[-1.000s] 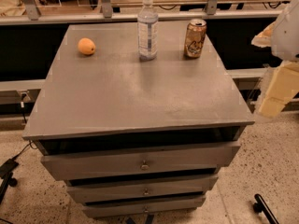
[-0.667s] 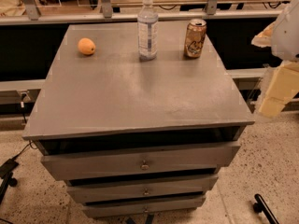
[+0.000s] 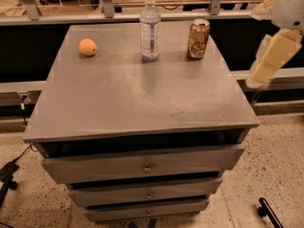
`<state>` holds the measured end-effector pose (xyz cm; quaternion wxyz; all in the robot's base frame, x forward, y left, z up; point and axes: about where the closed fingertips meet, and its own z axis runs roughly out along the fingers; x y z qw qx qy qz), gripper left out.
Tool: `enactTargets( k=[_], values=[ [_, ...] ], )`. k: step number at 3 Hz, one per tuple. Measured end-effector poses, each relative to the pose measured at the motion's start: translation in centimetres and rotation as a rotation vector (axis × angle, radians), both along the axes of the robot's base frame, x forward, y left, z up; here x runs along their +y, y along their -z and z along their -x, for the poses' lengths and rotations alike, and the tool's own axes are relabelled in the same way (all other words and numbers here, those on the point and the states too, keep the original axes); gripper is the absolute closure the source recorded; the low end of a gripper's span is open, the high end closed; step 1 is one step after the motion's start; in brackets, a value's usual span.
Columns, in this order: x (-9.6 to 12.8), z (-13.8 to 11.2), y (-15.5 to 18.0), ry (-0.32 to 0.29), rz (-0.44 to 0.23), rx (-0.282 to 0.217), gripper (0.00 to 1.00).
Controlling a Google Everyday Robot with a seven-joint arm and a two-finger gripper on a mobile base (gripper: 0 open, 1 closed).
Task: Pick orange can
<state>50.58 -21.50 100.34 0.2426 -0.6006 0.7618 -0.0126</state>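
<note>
The orange can (image 3: 198, 39) stands upright near the far right corner of the grey surface (image 3: 142, 101), its silver top facing up and a pale logo on its side. Just to its left, apart from it, stands a clear plastic water bottle (image 3: 150, 28), taller than the can and also upright. An orange fruit (image 3: 88, 47) lies well apart from both, near the far left corner of the same surface.

The surface is the top of a grey drawer cabinet. Three drawer fronts (image 3: 145, 166) are stacked below it, each with a small knob in the middle.

The end effector (image 3: 267, 61) hangs off the right side of the cabinet, beyond the surface's edge and well apart from the can. It shows as a cream-coloured block angled downward beneath a white rounded arm part (image 3: 289, 6). It touches nothing on the surface, and it is fully open.

The cabinet stands on a speckled floor (image 3: 280, 160), and a metal rail (image 3: 57, 18) runs behind it.
</note>
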Motion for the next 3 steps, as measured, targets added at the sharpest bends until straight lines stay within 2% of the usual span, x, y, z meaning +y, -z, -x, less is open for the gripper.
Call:
enactTargets(
  k=[1,2,3],
  values=[
    [-0.2,-5.9,-2.6,-0.012,-0.108,-0.114,0.00],
    [-0.1,-5.8,-2.5,-0.012,-0.107,-0.111,0.00],
    [-0.3,-7.5,-2.3,0.019,-0.158,-0.139,0.00]
  ],
)
